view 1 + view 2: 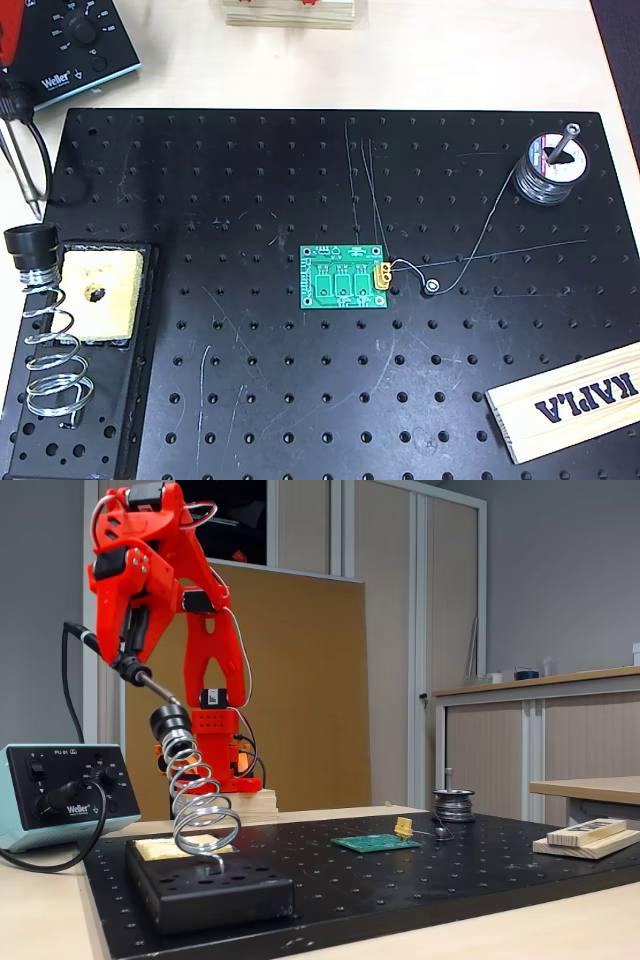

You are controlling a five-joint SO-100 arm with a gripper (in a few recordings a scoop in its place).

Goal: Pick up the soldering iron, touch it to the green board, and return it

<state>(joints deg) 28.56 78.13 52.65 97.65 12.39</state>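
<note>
Bright, even indoor light; both views sharp; soft shadows and faint sheen on the black breadboard point(300, 400).

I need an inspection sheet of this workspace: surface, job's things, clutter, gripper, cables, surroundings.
Surface: black perforated board, fine scratches.
Job's things: soldering iron held tilted above the coil stand, tip near its top collar; green board flat at centre.
Clutter: yellow sponge, solder spool with loose wire, wooden block.
Gripper: red gripper closed on the iron's handle.
Cables: black iron cable loops to the station.
Surroundings: cabinets, brown panel.
</note>
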